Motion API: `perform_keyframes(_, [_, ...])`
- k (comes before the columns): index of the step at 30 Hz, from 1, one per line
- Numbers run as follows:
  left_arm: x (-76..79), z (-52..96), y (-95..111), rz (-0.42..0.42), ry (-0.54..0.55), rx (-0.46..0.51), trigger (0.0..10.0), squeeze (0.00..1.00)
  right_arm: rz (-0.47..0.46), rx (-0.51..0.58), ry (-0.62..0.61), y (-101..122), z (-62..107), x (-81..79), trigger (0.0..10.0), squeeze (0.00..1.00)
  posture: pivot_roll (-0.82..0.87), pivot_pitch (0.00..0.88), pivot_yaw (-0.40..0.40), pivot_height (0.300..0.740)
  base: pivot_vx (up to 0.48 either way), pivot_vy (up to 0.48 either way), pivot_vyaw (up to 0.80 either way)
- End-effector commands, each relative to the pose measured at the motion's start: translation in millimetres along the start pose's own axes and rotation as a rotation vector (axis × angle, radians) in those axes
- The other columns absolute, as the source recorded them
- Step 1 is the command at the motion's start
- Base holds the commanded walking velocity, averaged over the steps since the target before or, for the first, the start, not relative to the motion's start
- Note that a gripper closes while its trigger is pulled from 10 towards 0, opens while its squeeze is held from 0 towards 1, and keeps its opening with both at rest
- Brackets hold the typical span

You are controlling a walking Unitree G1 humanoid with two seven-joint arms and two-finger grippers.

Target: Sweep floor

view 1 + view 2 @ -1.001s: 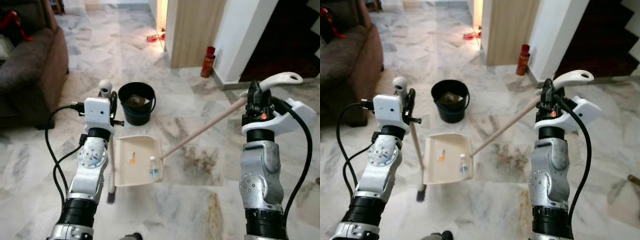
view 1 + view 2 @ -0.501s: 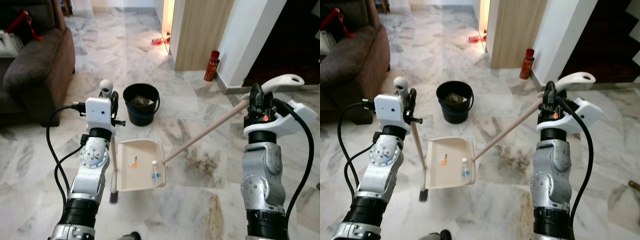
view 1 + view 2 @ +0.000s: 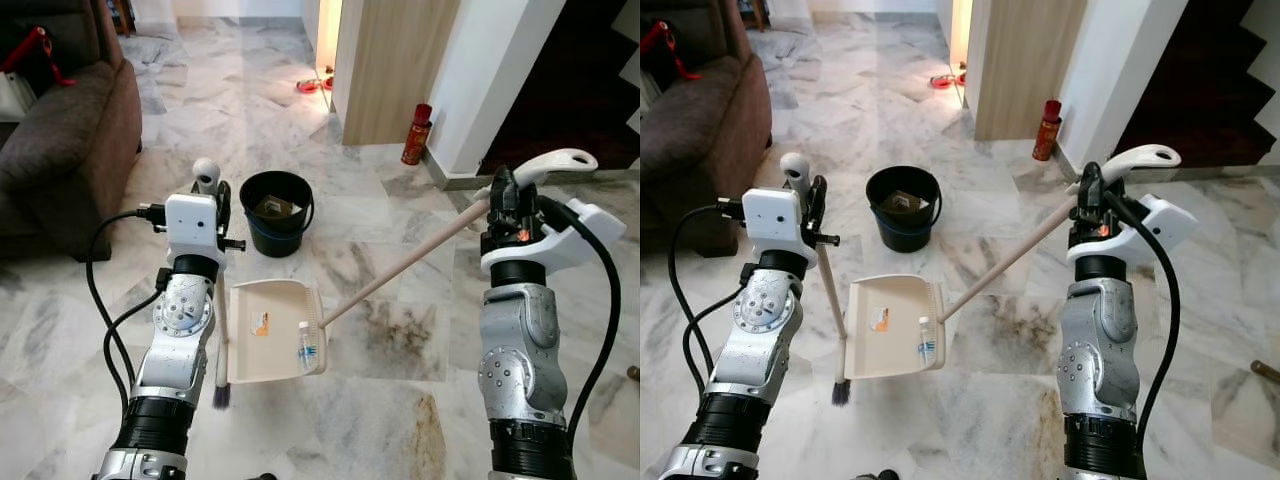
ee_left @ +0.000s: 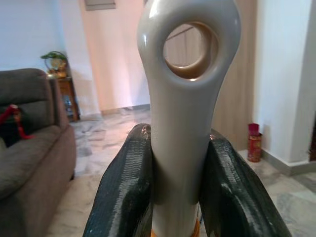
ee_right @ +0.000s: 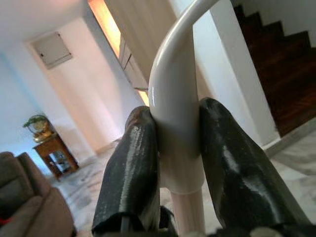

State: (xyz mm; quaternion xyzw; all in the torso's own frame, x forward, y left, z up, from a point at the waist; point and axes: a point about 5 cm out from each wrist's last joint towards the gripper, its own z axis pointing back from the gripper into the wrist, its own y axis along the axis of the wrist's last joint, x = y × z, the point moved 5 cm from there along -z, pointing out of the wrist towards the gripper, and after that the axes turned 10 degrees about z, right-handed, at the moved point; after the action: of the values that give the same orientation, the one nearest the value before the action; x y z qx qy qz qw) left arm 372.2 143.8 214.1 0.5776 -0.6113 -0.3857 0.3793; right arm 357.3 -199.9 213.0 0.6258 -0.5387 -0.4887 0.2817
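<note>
Already we have litter in the dustpan (image 3: 268, 318), its handle clamped by our right gripper (image 5: 178, 148), left gripper (image 4: 177, 182) clamped on the broom (image 3: 221, 330); emptying into the black bucket (image 3: 274, 208) remains

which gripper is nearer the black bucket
Left. The left gripper, shut on the broom top, is just beside the bucket. The right gripper, shut on the dustpan handle, is well off to the bucket's right.

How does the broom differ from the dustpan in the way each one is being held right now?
The broom stands nearly upright in the left tool; the dustpan has its long handle slanting up to the right tool. The broom ends in dark bristles; the dustpan is cream and holds litter. Both are gripped near the handle top.
</note>
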Motion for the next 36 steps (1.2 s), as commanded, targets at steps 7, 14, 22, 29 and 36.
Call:
perform_keyframes(7, [0.1, -4.2, 15.5, 0.003, 0.000, 0.057, 10.0, 0.00, -0.044, 0.079, 0.039, 21.1, -2.9, -13.0, 10.0, 0.00, 0.08, 0.092, -0.065, 0.740, 0.331, 0.000, 0.00])
perform_keyframes(14, [0.1, -4.2, 15.5, 0.002, 0.001, 0.058, 10.0, 0.00, -0.042, 0.085, 0.048, 23.0, -3.4, -15.6, 10.0, 0.00, 0.09, 0.092, -0.066, 0.740, 0.336, 0.000, 0.00])
perform_keyframes(22, [-0.2, -4.4, 15.8, 0.002, 0.002, 0.059, 10.0, 0.00, -0.037, 0.097, 0.063, 26.5, -4.2, -18.8, 10.0, 0.00, 0.08, 0.092, -0.066, 0.740, 0.336, 0.000, 0.10])
perform_keyframes(29, [-0.1, -4.1, 15.9, 0.003, 0.003, 0.059, 10.0, 0.00, -0.039, 0.091, 0.063, 26.0, -3.7, -18.9, 10.0, 0.00, 0.09, 0.092, -0.066, 0.740, 0.335, 0.000, 0.35])
perform_keyframes(36, [-0.8, -4.1, 15.7, 0.001, 0.003, 0.058, 10.0, 0.00, -0.042, 0.088, 0.062, 25.3, -3.8, -19.1, 10.0, 0.00, 0.09, 0.094, -0.066, 0.740, 0.335, 0.000, 0.00])
